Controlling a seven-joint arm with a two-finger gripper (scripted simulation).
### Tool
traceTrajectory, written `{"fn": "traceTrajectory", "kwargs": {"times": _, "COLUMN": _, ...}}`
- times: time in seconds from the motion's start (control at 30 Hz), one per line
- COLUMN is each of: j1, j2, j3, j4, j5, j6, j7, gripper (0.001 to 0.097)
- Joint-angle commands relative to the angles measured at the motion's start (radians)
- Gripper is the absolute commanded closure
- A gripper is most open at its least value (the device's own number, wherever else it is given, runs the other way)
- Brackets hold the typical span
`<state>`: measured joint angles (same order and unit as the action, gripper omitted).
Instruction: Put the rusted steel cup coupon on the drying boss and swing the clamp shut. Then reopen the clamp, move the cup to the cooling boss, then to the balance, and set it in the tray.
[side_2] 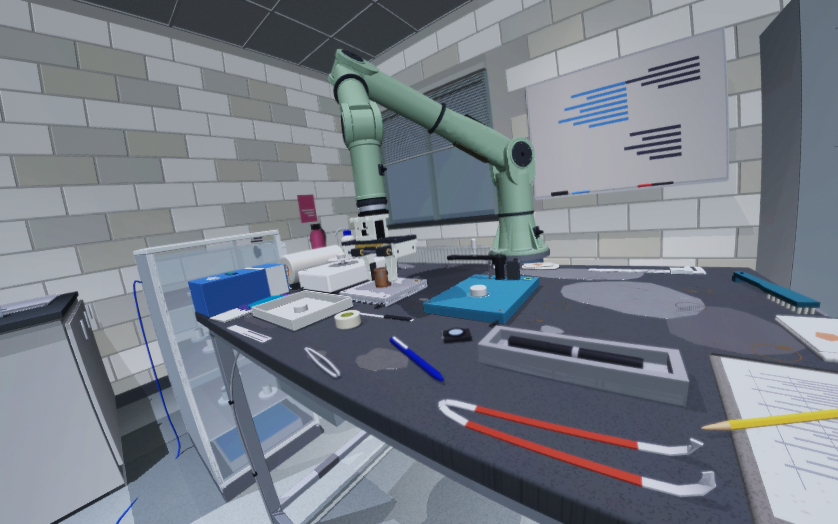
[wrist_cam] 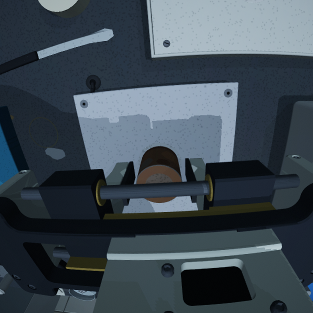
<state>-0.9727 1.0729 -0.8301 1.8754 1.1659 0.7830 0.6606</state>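
The rusted steel cup (side_2: 381,277) (wrist_cam: 158,172) stands upright on a speckled white plate (side_2: 384,290) (wrist_cam: 154,128) at the far left of the bench. The blue base (side_2: 481,298) with its round white boss (side_2: 478,289) lies to the right, its black clamp arm (side_2: 476,257) swung back. A white tray (side_2: 301,308) with a small boss sits in front of the plate. A white balance (side_2: 327,275) stands behind it. My gripper (side_2: 381,272) (wrist_cam: 159,175) is lowered around the cup, fingers on either side, open and holding nothing.
A roll of tape (side_2: 348,319) and a black-handled spatula (side_2: 386,316) (wrist_cam: 55,49) lie just in front of the plate. A blue box (side_2: 238,287) stands left of the tray. A blue pen (side_2: 417,359), a grey pen case (side_2: 584,362) and red tongs (side_2: 575,445) lie nearer the front edge.
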Motion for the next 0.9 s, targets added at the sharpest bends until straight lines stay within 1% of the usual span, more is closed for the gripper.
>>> {"fn": "traceTrajectory", "kwargs": {"times": 0.0, "j1": 0.0, "j2": -0.002, "j3": -0.001, "j4": 0.0, "j5": 0.0, "j6": 0.0, "j7": 0.0, "gripper": 0.0423}}
{"fn": "traceTrajectory", "kwargs": {"times": 0.33, "j1": 0.0, "j2": -0.001, "j3": -0.001, "j4": 0.0, "j5": 0.0, "j6": 0.0, "j7": 0.0, "gripper": 0.0423}}
{"fn": "traceTrajectory", "kwargs": {"times": 0.87, "j1": 0.0, "j2": -0.001, "j3": -0.001, "j4": 0.0, "j5": 0.0, "j6": 0.0, "j7": 0.0, "gripper": 0.0738}}
